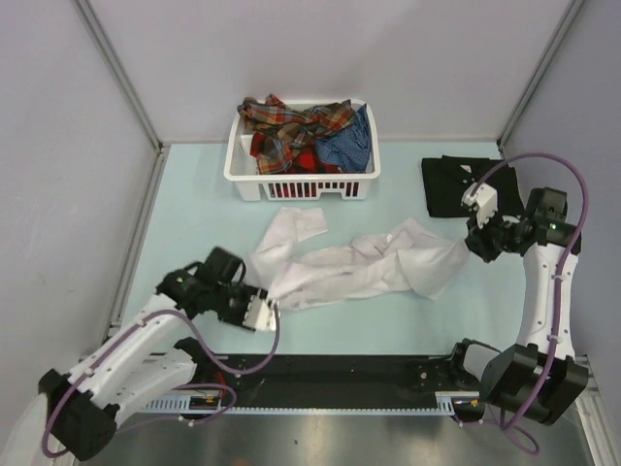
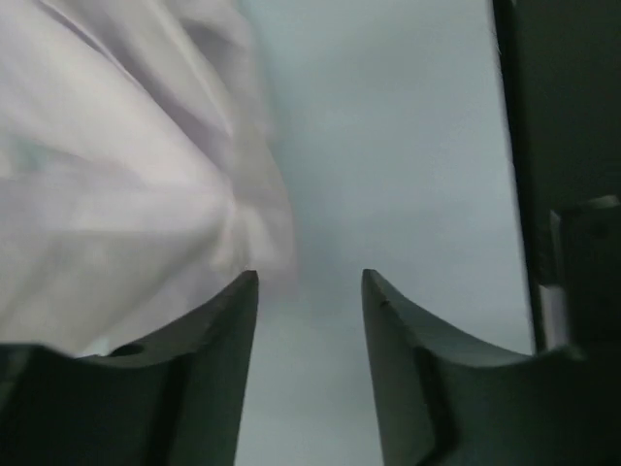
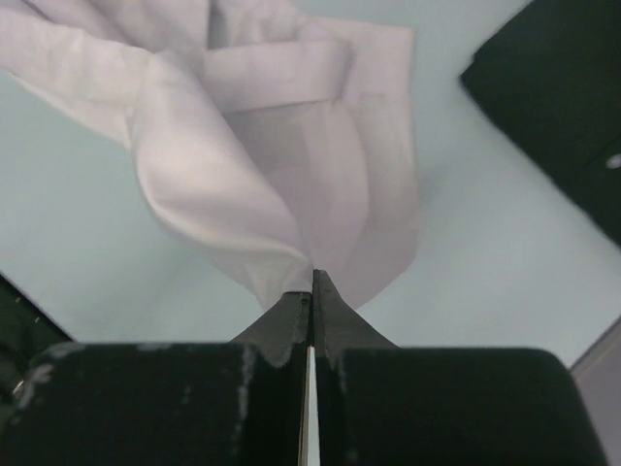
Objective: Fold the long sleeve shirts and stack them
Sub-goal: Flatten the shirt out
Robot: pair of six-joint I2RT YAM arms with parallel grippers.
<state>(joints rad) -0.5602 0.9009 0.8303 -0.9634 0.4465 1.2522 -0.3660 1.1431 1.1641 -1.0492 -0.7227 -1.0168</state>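
Basket behind unfolded shirt on table

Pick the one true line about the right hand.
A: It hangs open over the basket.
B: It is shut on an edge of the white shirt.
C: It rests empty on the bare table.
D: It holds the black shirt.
B: in the right wrist view the right hand is closed tight with a fold of the white shirt pinched at its tips, while the black shirt lies apart from it.
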